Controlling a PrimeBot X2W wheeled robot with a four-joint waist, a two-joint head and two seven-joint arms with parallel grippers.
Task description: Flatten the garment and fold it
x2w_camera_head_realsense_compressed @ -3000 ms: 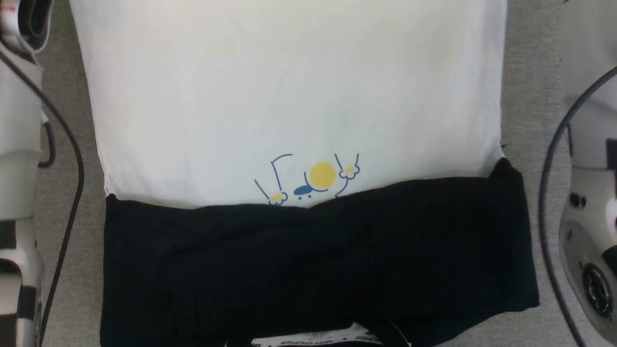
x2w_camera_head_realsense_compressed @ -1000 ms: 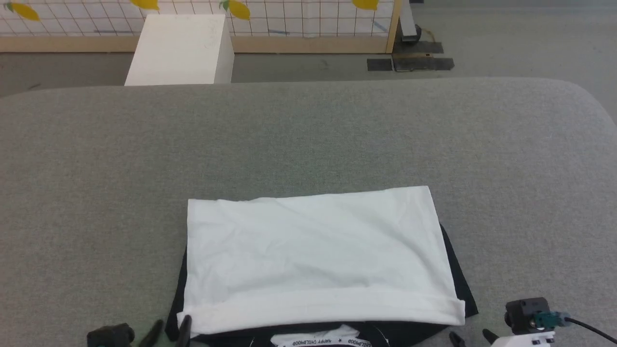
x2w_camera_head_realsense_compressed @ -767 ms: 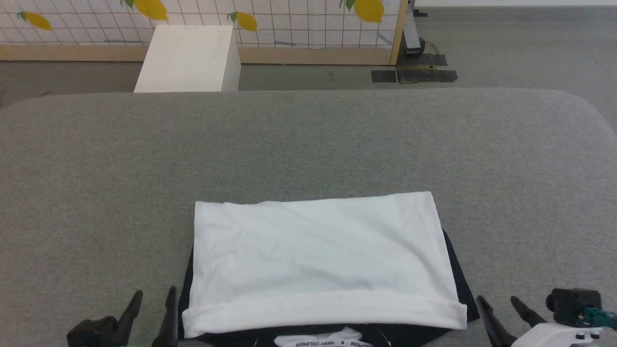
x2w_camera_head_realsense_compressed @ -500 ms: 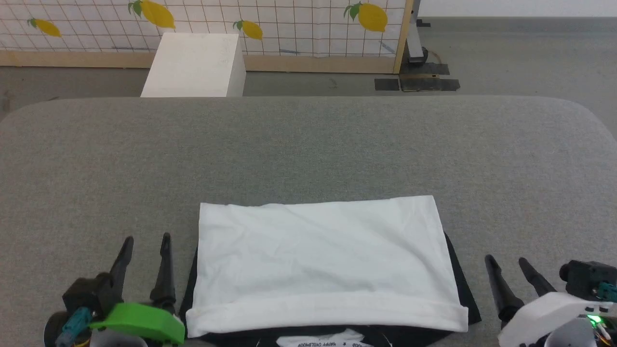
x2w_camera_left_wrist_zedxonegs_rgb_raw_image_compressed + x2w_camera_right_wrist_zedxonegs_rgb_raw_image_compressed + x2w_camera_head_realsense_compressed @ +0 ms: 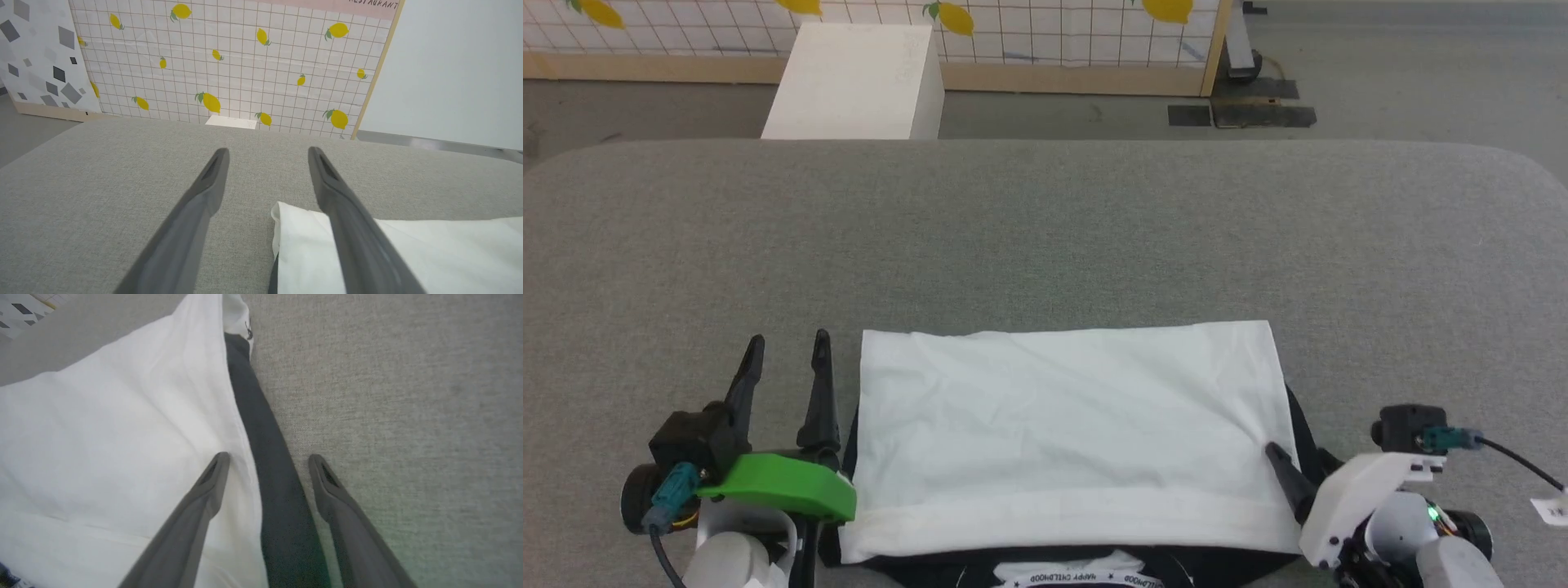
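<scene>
Right gripper (image 5: 1297,454) moved inward, smooth rectangular garment (image 5: 1062,408)

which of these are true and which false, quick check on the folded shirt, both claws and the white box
1. The left claw is open, just left of the garment. True.
2. The right claw is shut on the garment. False: its fingers stand apart astride the right edge, one over white cloth, one over the grey surface.
3. White cloth lies on top, with black peeking out at the sides. True.
4. The lettered collar band is at the garment's far edge. False: it is at the near edge, toward the robot.
5. The white box stands on the grey surface. False: it stands on the floor beyond it.
</scene>
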